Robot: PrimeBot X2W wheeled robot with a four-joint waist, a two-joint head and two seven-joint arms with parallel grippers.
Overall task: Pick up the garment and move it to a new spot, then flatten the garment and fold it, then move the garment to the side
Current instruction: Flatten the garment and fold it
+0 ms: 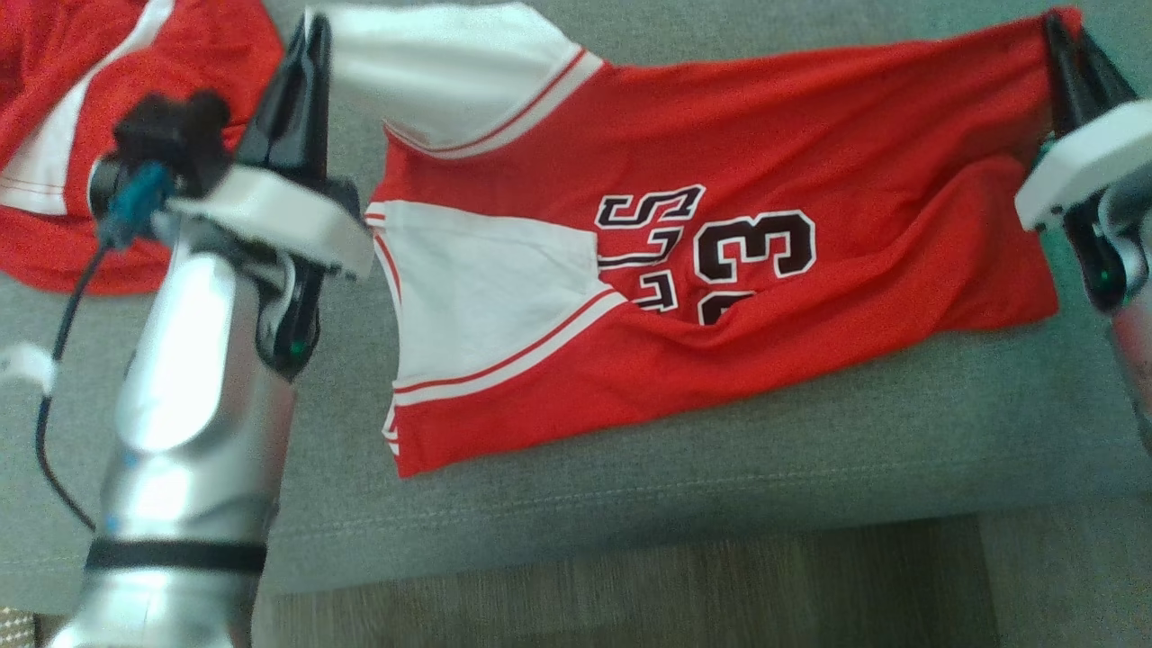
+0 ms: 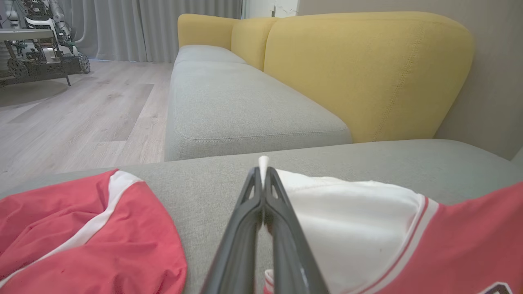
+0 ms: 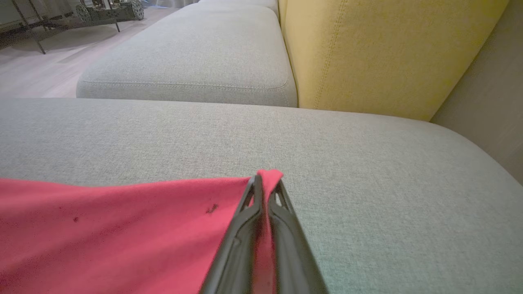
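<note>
The garment [image 1: 720, 297] is a red basketball jersey with white side panels and black "23" lettering, spread across the grey sofa cushion [image 1: 684, 468]. My left gripper [image 1: 313, 36] is shut on the jersey's white corner at the upper left; the white cloth [image 2: 351, 220] pokes out between its fingertips in the left wrist view, where the gripper [image 2: 263, 171] shows pinched together. My right gripper [image 1: 1055, 31] is shut on the red corner at the upper right; the right wrist view shows red cloth [image 3: 122, 228] caught between its closed gripper [image 3: 265, 181].
A second red and white garment [image 1: 99, 117] lies crumpled at the far left of the cushion, also seen as a red heap [image 2: 81, 241]. Yellow backrests [image 2: 359, 73] rise behind the seat. Wooden floor [image 1: 630, 585] runs along the cushion's near edge. A wheeled cart [image 2: 36, 57] stands far off.
</note>
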